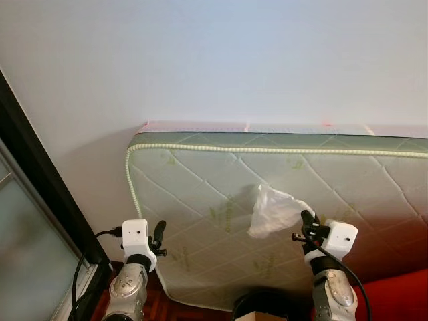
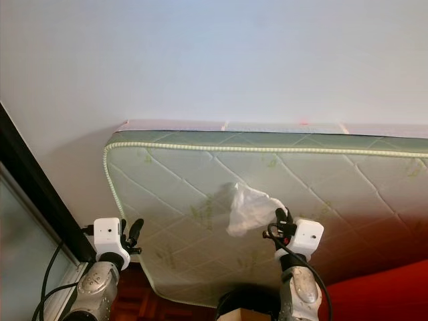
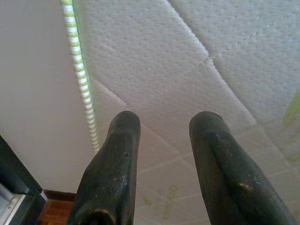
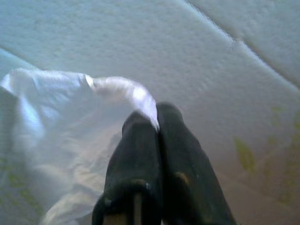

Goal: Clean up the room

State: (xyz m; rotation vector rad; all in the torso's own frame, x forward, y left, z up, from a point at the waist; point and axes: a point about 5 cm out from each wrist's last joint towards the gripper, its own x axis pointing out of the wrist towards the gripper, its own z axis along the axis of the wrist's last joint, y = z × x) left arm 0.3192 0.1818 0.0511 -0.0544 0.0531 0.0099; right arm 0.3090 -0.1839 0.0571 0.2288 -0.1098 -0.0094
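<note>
Right gripper [image 4: 157, 117]: raised over the right half of the mattress; its two black fingers [image 4: 136, 154] are pressed together on an edge of the white plastic bag, a thin fold of it pinched between the tips.
White plastic bag [image 1: 273, 211]: hangs crumpled to the left of the right gripper, above the quilted top near its middle; in the right wrist view it billows pale and blurred, its lower part cut off by the frame; whether its loose end touches the mattress cannot be told.
Left gripper [image 3: 161, 126]: raised near the mattress's left near corner; its fingers stand apart with bare quilting showing between them; nothing is between them.
Mattress [image 1: 200, 174]: pale green, diamond-quilted, with a green-and-white striped piping [image 3: 80, 75] along its edge; its right side runs out of frame and its near edge is partly hidden behind the arms.
Wall [image 1: 214, 60]: plain and light, behind the far edge of the mattress.
Dark frame [image 1: 40, 180]: slants down the far left, with a glass panel beside it, cut off by the frame.
Floor [image 1: 394, 294]: a red patch at the near right; reddish wood shows at the near left; a dark round object at the bottom centre is too cut off to identify.
</note>
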